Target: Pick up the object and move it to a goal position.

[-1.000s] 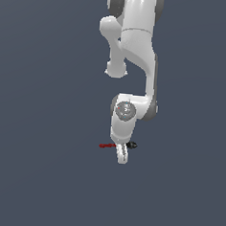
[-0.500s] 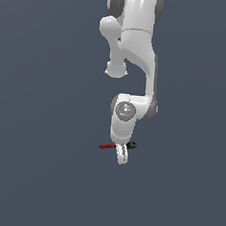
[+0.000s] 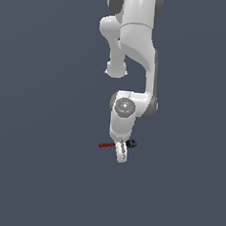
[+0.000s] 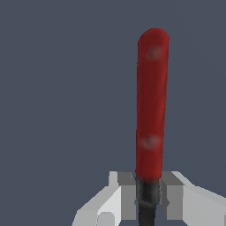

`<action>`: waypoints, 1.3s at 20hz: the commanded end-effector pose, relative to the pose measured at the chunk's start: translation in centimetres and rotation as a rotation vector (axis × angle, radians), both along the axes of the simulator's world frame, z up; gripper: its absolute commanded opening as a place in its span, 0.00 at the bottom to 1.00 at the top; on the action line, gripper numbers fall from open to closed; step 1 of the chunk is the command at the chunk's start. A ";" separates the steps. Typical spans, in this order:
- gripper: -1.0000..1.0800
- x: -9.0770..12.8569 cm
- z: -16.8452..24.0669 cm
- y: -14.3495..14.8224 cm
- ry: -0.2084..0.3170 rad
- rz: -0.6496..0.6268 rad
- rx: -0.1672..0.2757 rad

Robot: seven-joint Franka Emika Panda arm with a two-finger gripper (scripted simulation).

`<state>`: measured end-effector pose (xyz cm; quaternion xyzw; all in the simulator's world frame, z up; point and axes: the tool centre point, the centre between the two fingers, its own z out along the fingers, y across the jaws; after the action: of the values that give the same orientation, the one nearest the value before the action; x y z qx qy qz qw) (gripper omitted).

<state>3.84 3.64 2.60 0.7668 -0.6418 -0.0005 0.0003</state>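
The object is a slender tool with a red handle (image 3: 105,145) that sticks out toward the exterior view's left, and a black rounded head (image 3: 131,144) on the other side of the fingers. In the wrist view the red handle (image 4: 151,106) runs away from the camera, and its dark shaft (image 4: 147,196) sits squeezed between the two grey pads (image 4: 126,190). My gripper (image 3: 122,153) points down from the white arm and is shut on the object at the shaft. The gripper (image 4: 148,194) touches the shaft on both sides.
A plain dark grey-blue surface (image 3: 42,176) fills the scene around the white arm (image 3: 137,45). Nothing else shows in either view.
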 end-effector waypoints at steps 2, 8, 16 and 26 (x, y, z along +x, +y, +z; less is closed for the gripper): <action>0.00 -0.1 1.8 -0.5 -0.002 0.000 0.000; 0.00 -0.7 6.6 -1.8 -0.001 -0.001 0.001; 0.00 -1.7 15.8 -4.4 -0.001 -0.002 0.002; 0.00 -2.8 27.7 -7.7 -0.001 -0.003 0.000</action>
<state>1.30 -3.60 28.49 0.7658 -0.6431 -0.0004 -0.0005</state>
